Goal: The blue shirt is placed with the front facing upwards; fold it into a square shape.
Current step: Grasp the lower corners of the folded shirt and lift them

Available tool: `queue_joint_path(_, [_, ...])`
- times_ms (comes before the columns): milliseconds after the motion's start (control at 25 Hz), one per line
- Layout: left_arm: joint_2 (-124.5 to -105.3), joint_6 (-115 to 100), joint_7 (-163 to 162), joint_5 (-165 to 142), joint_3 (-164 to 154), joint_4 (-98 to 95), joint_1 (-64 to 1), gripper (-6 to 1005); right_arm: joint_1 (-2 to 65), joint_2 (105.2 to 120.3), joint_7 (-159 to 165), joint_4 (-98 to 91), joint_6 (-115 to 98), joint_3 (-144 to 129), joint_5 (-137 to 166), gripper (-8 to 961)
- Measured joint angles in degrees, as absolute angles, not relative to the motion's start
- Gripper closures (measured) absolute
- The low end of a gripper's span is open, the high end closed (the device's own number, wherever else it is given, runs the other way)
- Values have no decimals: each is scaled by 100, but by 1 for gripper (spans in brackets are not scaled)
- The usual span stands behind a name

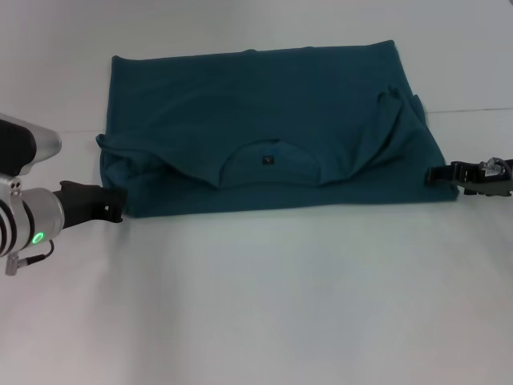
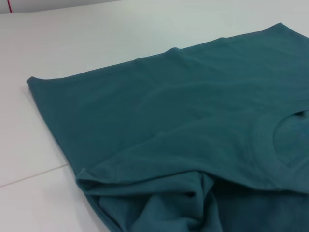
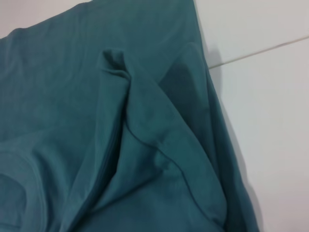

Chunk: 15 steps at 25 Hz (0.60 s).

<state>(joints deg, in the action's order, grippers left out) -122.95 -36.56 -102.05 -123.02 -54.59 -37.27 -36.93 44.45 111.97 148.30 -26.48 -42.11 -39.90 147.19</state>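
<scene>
Teal blue shirt [image 1: 264,128] lies folded on the table [image 1: 256,305] — left gripper [image 1: 108,203] and right gripper [image 1: 439,174] flank it, grip unclear.

A large dark teal-blue cotton T-shirt [image 1: 264,120] lay folded on the white table [image 1: 256,305], its round neck with a small dark label toward the robot, while the left gripper [image 1: 112,204] and right gripper [image 1: 437,175] sat beside its near corners.

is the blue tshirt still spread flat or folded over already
Folded over once: the dark teal-blue cotton T-shirt lies as a wide rectangle, its round neck at the near edge, and sleeves bunch at both near corners.
</scene>
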Motion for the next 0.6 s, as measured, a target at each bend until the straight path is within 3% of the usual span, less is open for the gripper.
queue_joint_path(600, [-12295,-3656,-10204,-12283,-5458,-3726,-3687,973,4544,11205,14830,-2497,-4172,-3990,14714,93])
